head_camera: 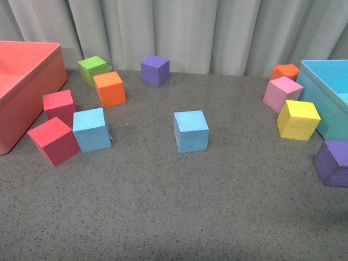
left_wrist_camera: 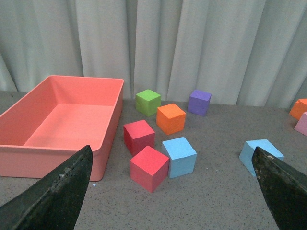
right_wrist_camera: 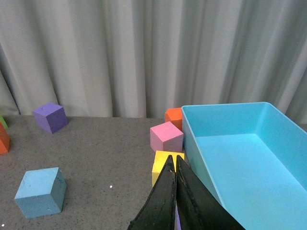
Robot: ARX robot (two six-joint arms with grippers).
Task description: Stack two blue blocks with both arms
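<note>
The central blue block [head_camera: 191, 130] stands alone, with bare surface [head_camera: 179, 217] open on all four sides of it. The left blue block [head_camera: 92, 129] is more hemmed in. A tilted red cube [head_camera: 54, 140] sits just beside its left face, seemingly touching. A second red cube [head_camera: 59, 105] stands close behind that one, and an orange cube [head_camera: 109, 88] is near the block's rear. Its right face and front are free. A clear lane runs between the two blue blocks, and the whole near strip of surface is open. The salmon bin [head_camera: 32, 103] walls off the left edge. The turquoise bin [head_camera: 326, 103], a yellow cube [head_camera: 298, 119], a pink cube [head_camera: 281, 93] and a purple cube [head_camera: 333, 162] crowd the right edge.
</note>
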